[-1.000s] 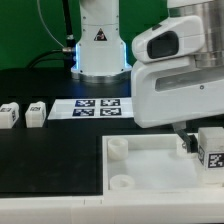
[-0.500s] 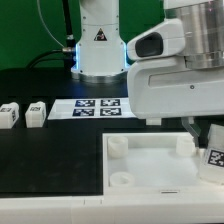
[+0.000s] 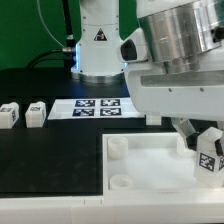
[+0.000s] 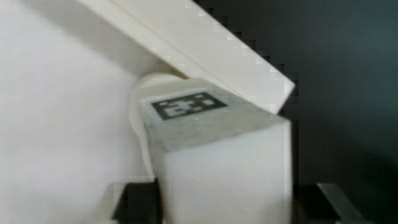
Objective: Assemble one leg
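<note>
My gripper is shut on a leg, a small white block with a black-and-white tag, and holds it upright over the right corner of the large white tray-like piece. In the wrist view the leg fills the gap between the dark fingers of the gripper, with its tag facing the camera. The tray-like piece lies behind it with its rim running diagonally. The corner socket under the leg is hidden.
Two more small white blocks stand at the exterior view's left on the black table. The marker board lies in front of the robot base. Round sockets show on the tray-like piece's left side.
The wrist has turned and the arm has swung, so the held leg now faces another way. It stays over the tray-like piece's right corner. The other blocks have not moved.
</note>
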`<state>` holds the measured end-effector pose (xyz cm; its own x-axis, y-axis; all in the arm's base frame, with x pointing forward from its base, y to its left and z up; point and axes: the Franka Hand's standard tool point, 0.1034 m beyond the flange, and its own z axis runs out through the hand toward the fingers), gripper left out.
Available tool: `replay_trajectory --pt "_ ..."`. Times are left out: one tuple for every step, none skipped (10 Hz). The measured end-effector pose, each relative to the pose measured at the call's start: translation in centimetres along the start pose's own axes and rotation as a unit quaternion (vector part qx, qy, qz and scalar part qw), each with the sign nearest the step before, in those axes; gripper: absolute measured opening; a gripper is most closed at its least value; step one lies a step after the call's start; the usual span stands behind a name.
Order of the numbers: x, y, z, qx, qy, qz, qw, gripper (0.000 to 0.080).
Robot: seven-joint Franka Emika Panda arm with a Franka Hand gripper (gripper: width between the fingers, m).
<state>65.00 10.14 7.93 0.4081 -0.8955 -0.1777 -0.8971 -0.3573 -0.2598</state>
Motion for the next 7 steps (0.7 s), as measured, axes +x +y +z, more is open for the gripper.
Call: replay_trajectory --pt "-0.01 0.26 -0.06 0.007 -0.001 0.057 0.998 0.0321" --pt "-0.09 0.48 -0.07 0.014 -0.003 0.091 0.996 0.0321" --pt "-0.08 0.62 -0.11 0.022 -0.002 0.128 0.992 0.0321" --pt "-0.18 0.73 -0.14 0.026 -0.001 0.130 0.991 0.0321" --pt "-0.19 0.73 -0.14 0.026 0.000 0.117 0.993 0.0322" --pt "-0.18 0.75 -0.12 0.025 0.000 0.104 0.994 0.0322" --pt "-0.26 0.73 -0.10 0.025 0.000 0.103 0.994 0.0543"
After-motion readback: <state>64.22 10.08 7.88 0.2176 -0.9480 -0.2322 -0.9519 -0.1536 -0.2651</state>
